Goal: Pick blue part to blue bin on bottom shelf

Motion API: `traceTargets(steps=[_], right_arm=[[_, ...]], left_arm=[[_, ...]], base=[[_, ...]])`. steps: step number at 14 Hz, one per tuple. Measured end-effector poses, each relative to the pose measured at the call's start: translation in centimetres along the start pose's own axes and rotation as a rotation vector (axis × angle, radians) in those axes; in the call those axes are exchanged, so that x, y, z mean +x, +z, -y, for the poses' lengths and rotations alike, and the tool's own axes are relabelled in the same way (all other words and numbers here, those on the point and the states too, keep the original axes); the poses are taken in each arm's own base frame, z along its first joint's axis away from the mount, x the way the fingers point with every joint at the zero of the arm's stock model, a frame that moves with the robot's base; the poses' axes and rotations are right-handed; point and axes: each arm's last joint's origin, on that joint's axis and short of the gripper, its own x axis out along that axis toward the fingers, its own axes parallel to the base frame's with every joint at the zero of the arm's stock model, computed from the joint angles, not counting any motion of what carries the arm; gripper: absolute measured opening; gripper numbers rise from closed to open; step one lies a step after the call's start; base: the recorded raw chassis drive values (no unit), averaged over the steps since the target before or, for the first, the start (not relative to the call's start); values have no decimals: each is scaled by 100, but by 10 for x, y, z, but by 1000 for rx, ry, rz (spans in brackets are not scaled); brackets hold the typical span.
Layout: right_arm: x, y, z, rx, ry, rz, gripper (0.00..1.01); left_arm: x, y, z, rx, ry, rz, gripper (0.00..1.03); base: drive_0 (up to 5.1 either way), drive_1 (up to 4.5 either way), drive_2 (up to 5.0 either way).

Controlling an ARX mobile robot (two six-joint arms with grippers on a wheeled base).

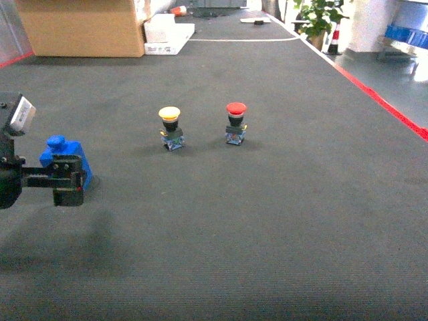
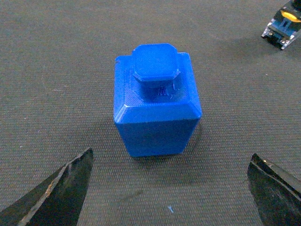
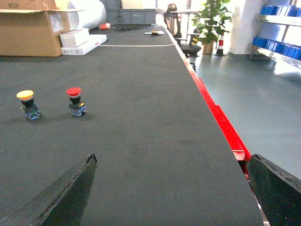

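The blue part (image 2: 157, 101), a blue block with a knob on top, stands upright on the dark mat. In the head view the blue part (image 1: 61, 150) is at the far left. My left gripper (image 2: 171, 157) is open, its two black fingers spread wide just short of the part and touching nothing. From the head view, the left gripper (image 1: 73, 179) sits right in front of the part. My right gripper (image 3: 172, 157) is open and empty over bare mat, outside the head view. Blue bins (image 3: 276, 46) sit on a distant steel rack; the bottom shelf does not show.
A yellow push-button (image 1: 170, 127) and a red push-button (image 1: 235, 122) stand mid-table. A cardboard box (image 1: 80, 27) and white boxes (image 1: 167, 33) sit at the far end. The table's red right edge (image 3: 221, 122) drops to the floor.
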Motion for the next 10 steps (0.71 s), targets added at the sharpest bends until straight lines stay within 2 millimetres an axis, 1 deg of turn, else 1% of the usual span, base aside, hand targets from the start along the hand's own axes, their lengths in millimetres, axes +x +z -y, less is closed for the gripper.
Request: traceTargets(steps=[3, 4, 5, 7, 8, 9, 10], right_arm=[[0, 0, 0, 0, 0, 0, 98], [0, 0, 0, 0, 0, 0, 98], [0, 0, 0, 0, 0, 0, 98], [0, 0, 0, 0, 0, 0, 98], [0, 0, 0, 0, 0, 0, 98], [0, 0, 0, 0, 0, 0, 98], [0, 0, 0, 0, 0, 0, 98]], left_arm=[[35, 0, -5, 23, 17, 0, 98], [47, -4, -5, 23, 20, -13, 98], [57, -6, -8, 21, 34, -1, 91], [60, 1, -8, 24, 43, 56, 60], [60, 3, -8, 23, 46, 69, 48], [60, 3, -8, 21, 46, 71, 44], [57, 4, -8, 22, 40, 76, 44]], base=[[0, 0, 0], [0, 0, 0], [0, 0, 0], [0, 0, 0], [0, 0, 0], [0, 0, 0], [0, 0, 0]])
